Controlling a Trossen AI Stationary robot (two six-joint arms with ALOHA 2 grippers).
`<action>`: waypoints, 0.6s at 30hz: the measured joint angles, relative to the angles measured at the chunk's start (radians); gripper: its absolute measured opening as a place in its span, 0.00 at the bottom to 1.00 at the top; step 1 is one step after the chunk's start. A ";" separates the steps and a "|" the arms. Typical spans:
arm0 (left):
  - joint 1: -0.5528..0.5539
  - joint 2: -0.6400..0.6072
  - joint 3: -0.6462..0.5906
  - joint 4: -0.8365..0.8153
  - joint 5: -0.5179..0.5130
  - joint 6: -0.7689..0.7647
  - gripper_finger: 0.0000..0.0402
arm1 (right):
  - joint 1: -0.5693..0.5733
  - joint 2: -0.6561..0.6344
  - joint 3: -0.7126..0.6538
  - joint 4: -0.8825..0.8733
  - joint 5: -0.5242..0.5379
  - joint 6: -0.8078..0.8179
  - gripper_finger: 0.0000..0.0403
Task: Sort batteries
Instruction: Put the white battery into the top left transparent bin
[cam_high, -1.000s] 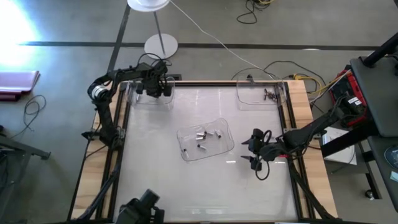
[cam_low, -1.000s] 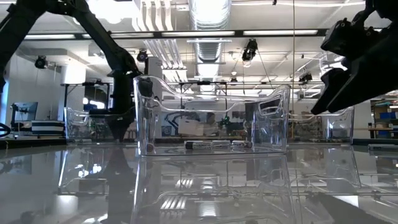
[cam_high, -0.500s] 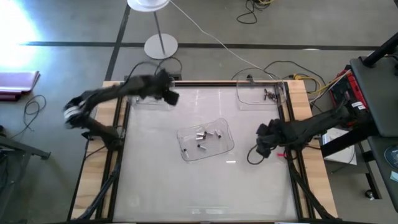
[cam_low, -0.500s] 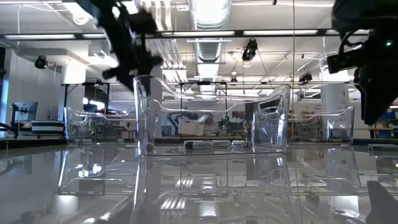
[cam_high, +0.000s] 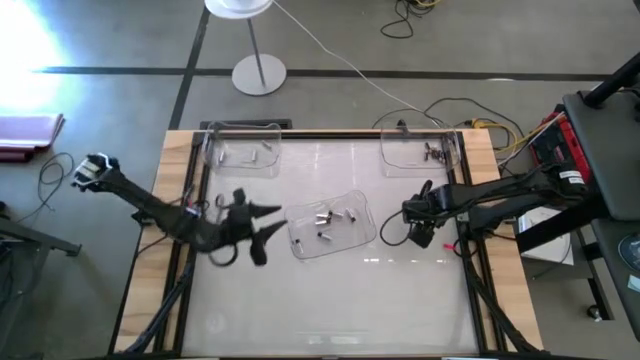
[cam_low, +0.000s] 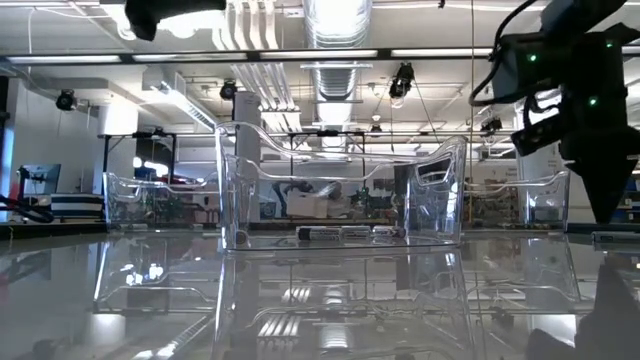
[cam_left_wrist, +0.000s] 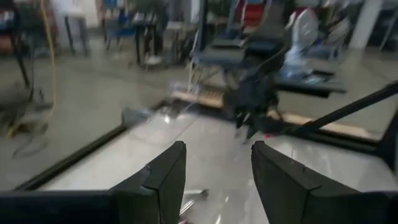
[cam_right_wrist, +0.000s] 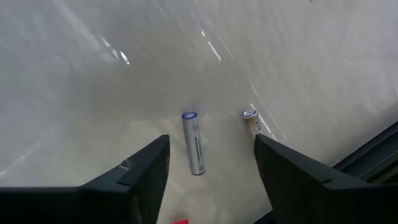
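The left gripper hangs over the table just beside the left edge of the middle clear tray, its fingers spread apart with nothing between them. Behind it, the far-left tray holds a couple of batteries. The middle tray carries several more batteries lying loose on its floor, seen in the low view as a short row. The right gripper hovers near that tray's right side, jaws apart and empty; its wrist view shows two batteries below it. The far-right tray holds a small cluster
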 joint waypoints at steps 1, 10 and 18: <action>-0.030 0.008 -0.023 0.063 -0.022 0.027 0.40 | -0.003 0.014 0.000 0.003 -0.003 0.002 0.54; -0.050 0.267 -0.181 0.614 -0.041 0.098 0.40 | -0.004 0.134 0.000 0.050 -0.031 0.025 0.39; -0.050 0.481 -0.090 0.740 -0.041 0.252 0.40 | -0.004 0.211 0.004 0.122 -0.066 -0.026 0.26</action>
